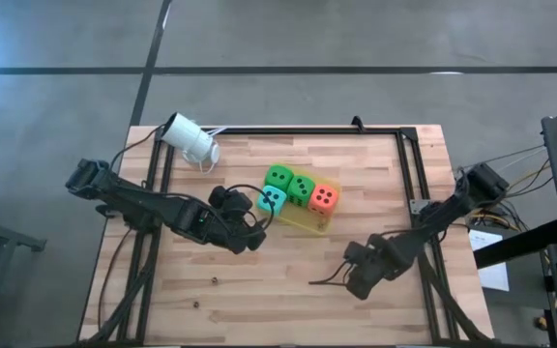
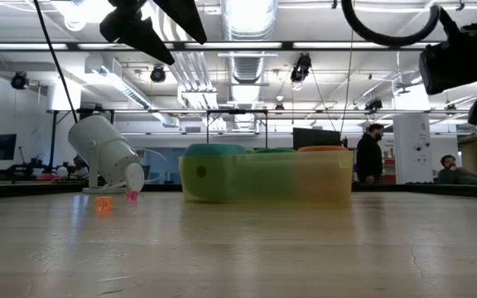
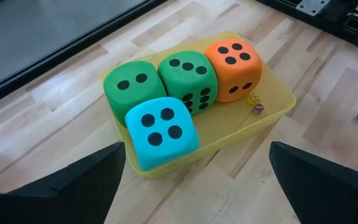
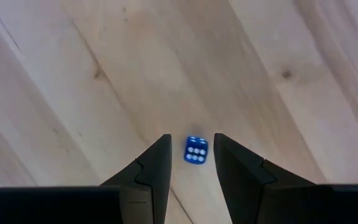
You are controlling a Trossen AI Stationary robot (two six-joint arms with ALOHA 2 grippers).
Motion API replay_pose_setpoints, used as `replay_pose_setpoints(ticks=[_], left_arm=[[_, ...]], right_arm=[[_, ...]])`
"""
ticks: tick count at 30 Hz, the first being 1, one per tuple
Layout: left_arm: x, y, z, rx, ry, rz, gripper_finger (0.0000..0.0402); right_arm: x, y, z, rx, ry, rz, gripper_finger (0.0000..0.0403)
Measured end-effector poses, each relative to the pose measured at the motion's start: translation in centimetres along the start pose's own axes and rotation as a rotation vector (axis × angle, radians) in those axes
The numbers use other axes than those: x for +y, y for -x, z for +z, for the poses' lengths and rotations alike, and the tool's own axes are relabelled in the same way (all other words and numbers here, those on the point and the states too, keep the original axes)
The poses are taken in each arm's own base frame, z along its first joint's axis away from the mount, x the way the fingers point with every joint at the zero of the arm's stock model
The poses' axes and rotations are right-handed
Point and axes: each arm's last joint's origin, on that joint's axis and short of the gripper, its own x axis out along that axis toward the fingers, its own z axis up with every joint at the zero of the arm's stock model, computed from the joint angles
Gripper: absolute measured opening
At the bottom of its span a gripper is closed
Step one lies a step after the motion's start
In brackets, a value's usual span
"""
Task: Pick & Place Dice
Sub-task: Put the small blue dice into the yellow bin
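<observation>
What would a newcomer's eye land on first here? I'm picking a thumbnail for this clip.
Most striking is the cluster of big foam dice in the yellow tray at mid-table: two green dice, a teal die and an orange die, with the open left gripper right beside the teal one. Next, the right gripper over bare wood toward the table's right front, its fingers straddling a tiny blue die.

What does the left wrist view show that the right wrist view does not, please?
Only the left wrist view: the yellow tray holding two green dice, a teal die, an orange die and two tiny dice. Both: the right gripper, fingers straddling the small blue die, and the wooden table.
</observation>
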Motion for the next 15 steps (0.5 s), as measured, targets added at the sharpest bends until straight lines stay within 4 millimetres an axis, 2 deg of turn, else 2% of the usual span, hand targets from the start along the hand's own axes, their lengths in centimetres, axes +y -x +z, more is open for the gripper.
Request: replay_pose_setpoints(ticks=[6,15], left_arm=[[0.0,0.0,0.0,0.0,0.007,0.0,0.04],[0.0,0.0,0.0,0.0,0.007,0.0,0.04]], right_arm=[[0.5,-0.9,0.0,0.027,0.03,-0.021,0.0114],[0.6,-1.2,0.0,0.045,0.05,-0.03,0.0114]])
